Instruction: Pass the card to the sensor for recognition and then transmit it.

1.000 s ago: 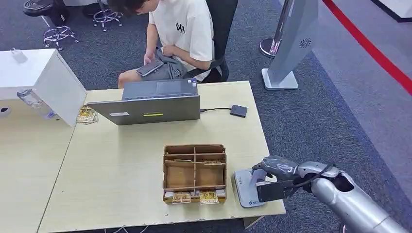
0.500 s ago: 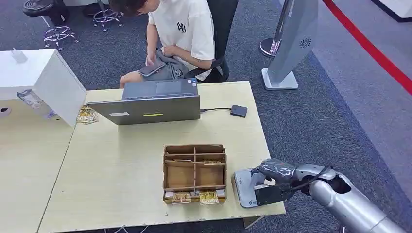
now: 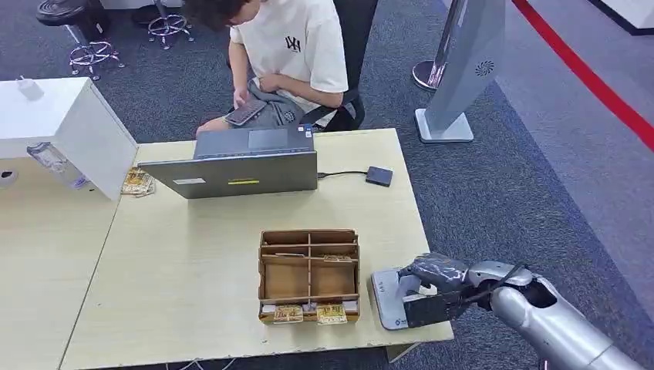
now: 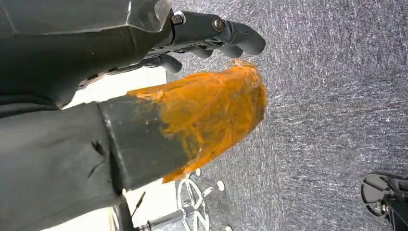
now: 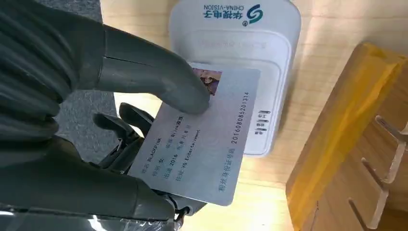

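Nearest to us, the right hand (image 3: pixel 436 276) reaches in over the near right corner of the surface (image 3: pixel 193 254). Its thumb presses on the face of the card (image 5: pixel 202 139) while the darker fingers (image 5: pixel 120 139) curl beneath it, so the card is pinched between them. In the right wrist view we see the card as a pale grey rectangle with printed lines, a number along one edge and a small photo partly under the thumb. It hangs over the white sensor (image 3: pixel 392 297), overlapping the reader's raised pad; we cannot tell whether card and pad touch. The sensor lies flat on the surface at its near right corner, just beside the wooden organizer box (image 3: pixel 309 274).

In the left wrist view we see the left hand (image 4: pixel 207 43) over grey carpet (image 4: pixel 337 96), its dark fingers stretched out with nothing visible in them, and an orange-wrapped thumb alongside.

Farther along the surface stands a grey laptop (image 3: pixel 241 163), a cable running from it to a small dark device (image 3: pixel 379 176). Beyond the far edge a person (image 3: pixel 289 58) in a pale shirt sits in a chair, holding a phone (image 3: pixel 245 112).
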You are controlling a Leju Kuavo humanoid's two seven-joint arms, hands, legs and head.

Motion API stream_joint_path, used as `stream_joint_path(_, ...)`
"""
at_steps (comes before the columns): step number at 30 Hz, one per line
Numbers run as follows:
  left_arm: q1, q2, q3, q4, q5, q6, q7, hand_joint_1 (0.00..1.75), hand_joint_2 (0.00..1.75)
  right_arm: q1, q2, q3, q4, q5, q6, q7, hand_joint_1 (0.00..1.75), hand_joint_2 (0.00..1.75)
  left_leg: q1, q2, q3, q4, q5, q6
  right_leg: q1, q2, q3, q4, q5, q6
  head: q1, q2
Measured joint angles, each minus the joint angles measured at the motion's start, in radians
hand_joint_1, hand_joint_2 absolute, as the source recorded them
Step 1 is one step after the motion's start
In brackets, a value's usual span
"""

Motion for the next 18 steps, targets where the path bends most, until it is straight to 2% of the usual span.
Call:
stream_joint_path(12,0.0,-0.003,0.0,0.0,0.0,0.0,0.0,0.0,0.0,-0.003,-0.001,0.014,-0.017,0.0,-0.008,0.002,1.75,1.75,0.0,0.0,0.0,0.0,0.0,0.0,0.0,0.0,0.0,0.0,0.0,0.0,0.0,0.0)
stream_joint_path(18,0.0,-0.003,0.002,0.0,0.0,0.002,-0.001,0.0,0.0,0.004,-0.028,0.017,-0.065,-0.005,-0.009,0.002,1.75,1.75,0.0,0.0,0.0,0.0,0.0,0.0,0.0,0.0,0.0,0.0,0.0,0.0,0.0,0.0)
